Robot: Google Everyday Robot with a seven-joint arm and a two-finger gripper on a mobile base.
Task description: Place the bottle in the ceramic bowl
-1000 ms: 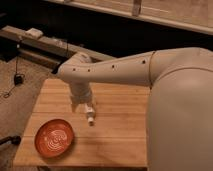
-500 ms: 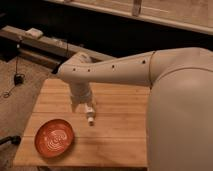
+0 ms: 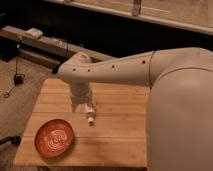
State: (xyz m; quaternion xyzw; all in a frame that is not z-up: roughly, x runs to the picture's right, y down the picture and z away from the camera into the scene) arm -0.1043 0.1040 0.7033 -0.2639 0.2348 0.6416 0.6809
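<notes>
Shows the gripper (image 3: 87, 110) at the lower end of the white arm (image 3: 115, 72), pointing down over the wooden table (image 3: 125, 127). Reaches there from the right, with the wrist bending downward just above it. Appears open and empty above the bottle, with the narrow neck and small cap sticking out below, tilted a little to the right. Places the bottle directly beneath the gripper, not touching it, cap end lowest in the view. Cannot tell whether the cap rests on the boards or is just clear of them.

Finds the ceramic bowl (image 3: 54, 139) below and to the left of the gripper in the view, nearer the table's front edge. Sits flat on the wood, orange-red, with pale swirl lines inside. Lies near the gripper but apart from it, with a strip of bare board between the bowl's rim and the bottle's cap. Touches neither bottle nor gripper.

Behind the gripper, past the far edge of the table, shows a long dark ledge (image 3: 30, 42) carrying a small pale object (image 3: 35, 33). Farther left of the gripper, off the table, shows carpeted floor with a thin dark cable (image 3: 17, 75) trailing across it.
</notes>
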